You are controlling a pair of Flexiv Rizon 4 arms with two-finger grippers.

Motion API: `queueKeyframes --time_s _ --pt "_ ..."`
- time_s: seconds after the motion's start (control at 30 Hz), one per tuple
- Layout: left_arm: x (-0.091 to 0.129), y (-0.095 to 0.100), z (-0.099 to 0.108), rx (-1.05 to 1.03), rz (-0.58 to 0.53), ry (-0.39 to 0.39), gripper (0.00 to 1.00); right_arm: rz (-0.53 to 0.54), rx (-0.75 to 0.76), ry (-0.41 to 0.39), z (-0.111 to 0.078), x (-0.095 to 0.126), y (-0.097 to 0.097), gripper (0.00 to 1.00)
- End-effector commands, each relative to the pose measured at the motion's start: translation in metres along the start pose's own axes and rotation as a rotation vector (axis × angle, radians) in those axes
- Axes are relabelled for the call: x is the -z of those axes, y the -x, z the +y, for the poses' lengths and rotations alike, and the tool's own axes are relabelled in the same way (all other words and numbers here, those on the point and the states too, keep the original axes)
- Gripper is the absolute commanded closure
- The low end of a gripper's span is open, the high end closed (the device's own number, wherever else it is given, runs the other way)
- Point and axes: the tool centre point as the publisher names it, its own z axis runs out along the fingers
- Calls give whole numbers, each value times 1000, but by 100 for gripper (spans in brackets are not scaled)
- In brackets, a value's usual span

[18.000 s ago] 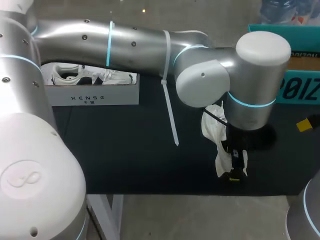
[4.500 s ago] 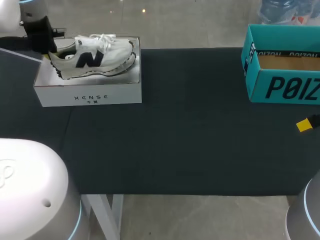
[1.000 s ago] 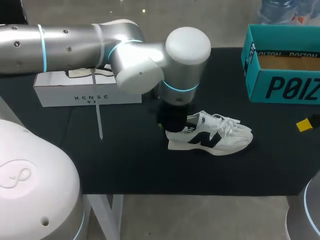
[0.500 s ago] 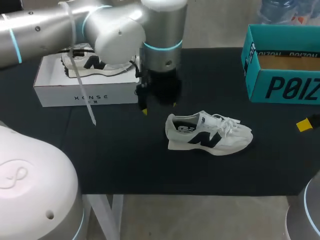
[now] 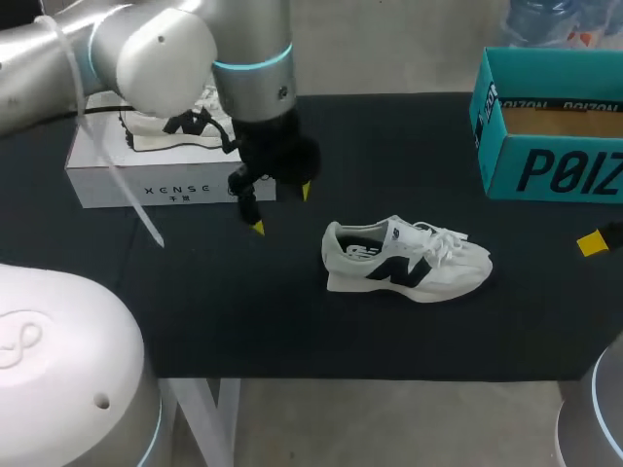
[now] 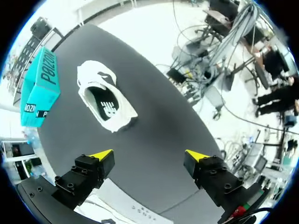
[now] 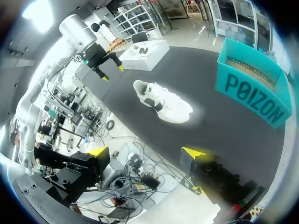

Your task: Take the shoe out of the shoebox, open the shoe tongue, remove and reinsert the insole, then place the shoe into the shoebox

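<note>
White low-top sneaker with a dark side logo [image 5: 407,265] lies on its sole on the black table top [image 5: 292,321], centre right of the head view, toe toward the right, laces tied, nothing touching it

Left gripper [image 5: 280,207] hangs above the table left of centre, just in front of the white cardboard shoebox [image 5: 175,180] in the upper left; fingers spread wide, nothing between them, well apart from the sneaker. Left wrist view: sneaker ahead of the splayed yellow tips, heel opening facing the gripper, only bare table between the fingers

White shoebox holds a second white sneaker [image 5: 170,126], partly hidden by the left arm

Teal open cardboard box [image 5: 550,126] sits in the upper right, apart from the sneaker

Right gripper [image 7: 146,151] hangs above the table's right end, fingers wide apart, empty; sneaker and teal box well ahead of it
</note>
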Motion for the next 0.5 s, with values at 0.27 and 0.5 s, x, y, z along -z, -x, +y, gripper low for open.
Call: queueKeyframes --time_s 0.27,0.5 --pt "-12 -23 3 368 -40 -203 0 -1 0 0 -1 0 0 0" --pt "-33 -13 -21 426 -78 -307 0 -1 0 0 -1 0 0 0"
